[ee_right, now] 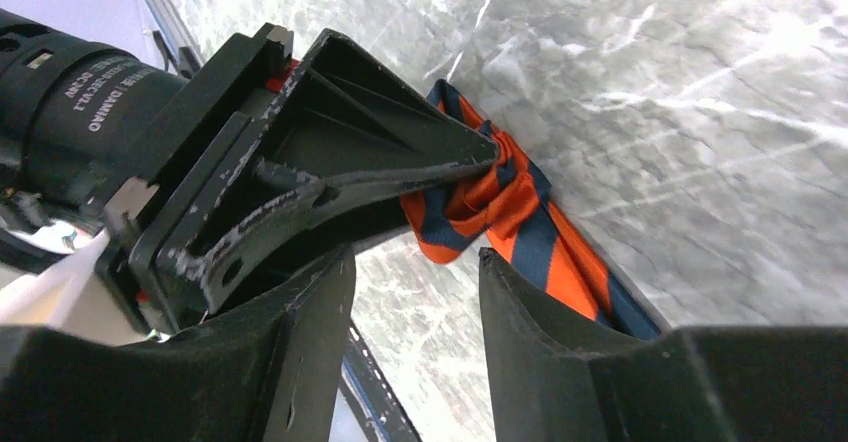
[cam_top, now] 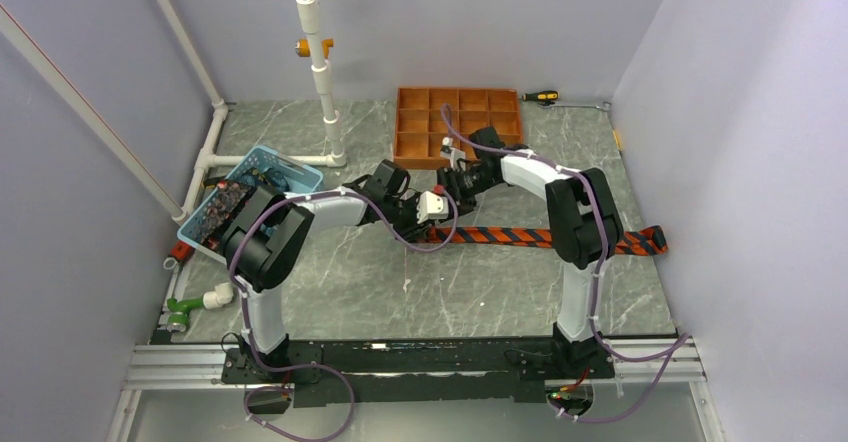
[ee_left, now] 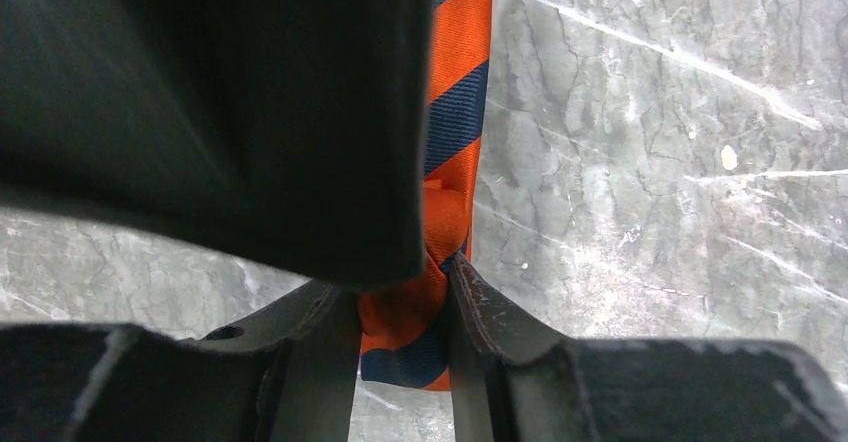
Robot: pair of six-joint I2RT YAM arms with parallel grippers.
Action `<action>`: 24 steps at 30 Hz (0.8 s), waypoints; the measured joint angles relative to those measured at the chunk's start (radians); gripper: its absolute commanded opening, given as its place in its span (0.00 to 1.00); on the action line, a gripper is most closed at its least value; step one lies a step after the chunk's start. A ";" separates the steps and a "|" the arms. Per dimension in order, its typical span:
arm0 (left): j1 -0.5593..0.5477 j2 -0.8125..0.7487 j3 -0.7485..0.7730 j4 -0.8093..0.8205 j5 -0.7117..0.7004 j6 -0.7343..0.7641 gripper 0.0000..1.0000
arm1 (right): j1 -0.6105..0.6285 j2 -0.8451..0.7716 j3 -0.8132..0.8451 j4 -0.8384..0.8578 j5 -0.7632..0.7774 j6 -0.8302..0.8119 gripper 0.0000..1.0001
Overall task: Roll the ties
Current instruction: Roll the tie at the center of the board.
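Pinching the bunched-up end of the striped tie (cam_top: 520,236) tight in the left gripper (ee_left: 405,312), rest stretched flat to the right across the marble table (cam_top: 350,282). Hovering the right gripper (ee_right: 415,257) just beside that bunch, jaws spread, gripping nothing.

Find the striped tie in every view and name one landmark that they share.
Top external: the striped tie lies flat across the table, right of centre.
Left wrist: the tie runs up the centre, pinched by the left gripper.
Right wrist: its bunched end sits mid-frame, above the open right gripper.
Shared landmark: the left gripper clamped on the tie's end.
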 measured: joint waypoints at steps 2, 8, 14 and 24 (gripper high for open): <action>0.000 0.004 0.004 -0.002 0.000 0.000 0.39 | 0.014 0.013 0.000 0.013 -0.006 0.009 0.41; 0.000 0.011 0.015 -0.007 0.000 0.000 0.42 | 0.027 0.080 0.000 0.023 -0.005 0.017 0.00; 0.009 0.013 0.010 -0.009 0.030 -0.013 0.74 | 0.015 0.092 -0.002 0.011 0.026 -0.012 0.00; 0.035 -0.019 -0.084 0.142 0.112 -0.099 0.97 | -0.009 0.116 -0.008 -0.007 0.051 -0.055 0.00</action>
